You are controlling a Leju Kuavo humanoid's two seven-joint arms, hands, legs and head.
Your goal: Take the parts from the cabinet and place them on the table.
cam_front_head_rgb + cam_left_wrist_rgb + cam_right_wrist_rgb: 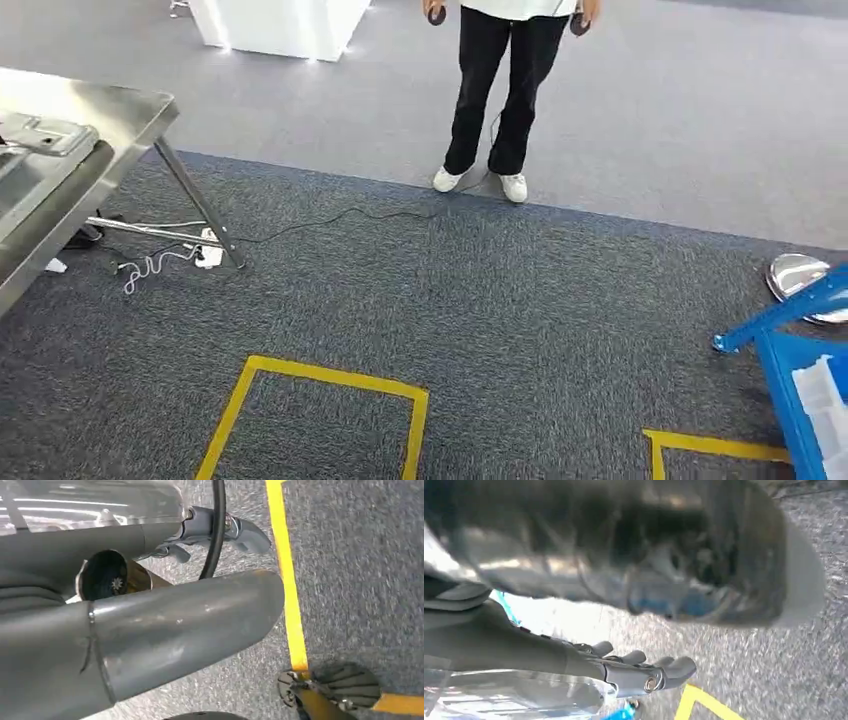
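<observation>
Two hands over grey carpet | left hand (210, 535): fingers curled by a clear part (95, 502) | right hand (624, 670): fingers extended together against a clear part (514, 695) | steel table (130, 110) far left | no readable writing

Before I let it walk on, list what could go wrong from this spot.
The black cable trails across the carpet between the steel table and the person; the robot might snag it while walking. The person stands close ahead, so a collision is possible. The right hand is empty, so nothing can slip from it.
</observation>
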